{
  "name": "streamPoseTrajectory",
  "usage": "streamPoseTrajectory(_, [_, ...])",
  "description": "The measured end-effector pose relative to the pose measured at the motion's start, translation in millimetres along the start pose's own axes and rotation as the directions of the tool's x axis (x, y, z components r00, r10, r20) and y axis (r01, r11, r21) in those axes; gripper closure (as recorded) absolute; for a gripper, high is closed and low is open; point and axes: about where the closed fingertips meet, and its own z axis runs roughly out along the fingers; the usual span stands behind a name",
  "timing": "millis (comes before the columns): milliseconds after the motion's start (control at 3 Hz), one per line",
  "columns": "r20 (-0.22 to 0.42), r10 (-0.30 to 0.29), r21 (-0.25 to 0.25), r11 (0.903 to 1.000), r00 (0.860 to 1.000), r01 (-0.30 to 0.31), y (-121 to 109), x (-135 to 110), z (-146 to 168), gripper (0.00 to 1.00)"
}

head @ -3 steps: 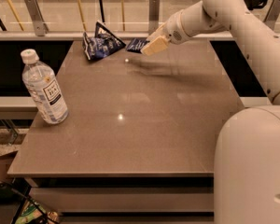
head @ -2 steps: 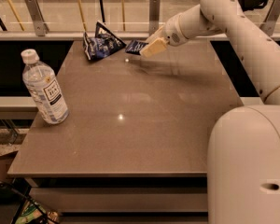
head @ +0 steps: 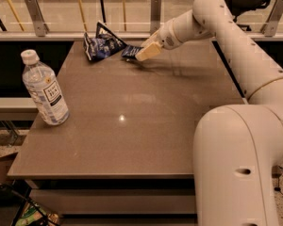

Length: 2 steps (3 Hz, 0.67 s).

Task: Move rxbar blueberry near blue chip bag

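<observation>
The blue chip bag (head: 102, 44), wrinkled dark blue and black with a pointed corner, lies at the far left of the brown table (head: 132, 126). The rxbar blueberry (head: 130, 52), a small flat dark blue wrapper, is just right of the bag at the far edge. My gripper (head: 139, 56) reaches in from the right with its beige fingers (head: 149, 52) shut on the bar's right end, holding it low over the table, close to the bag.
A clear water bottle (head: 44, 89) with a white cap stands upright near the table's left edge. A railing with metal posts (head: 155, 13) runs behind the table. My white arm and base (head: 240, 164) fill the right side.
My gripper has moved left and slightly down with the bar, bringing it closer to the chip bag. The bottle and the bag have not moved.
</observation>
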Motion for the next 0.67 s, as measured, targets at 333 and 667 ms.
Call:
streamPoseTrajectory(333, [-0.014, 0.001, -0.014, 0.9999, 1.000, -0.001, -0.5, -0.6, 13.4, 1.00])
streamPoseTrajectory(667, [-0.014, 0.001, -0.018, 0.9998, 1.000, -0.001, 0.5, -0.3, 16.5, 0.84])
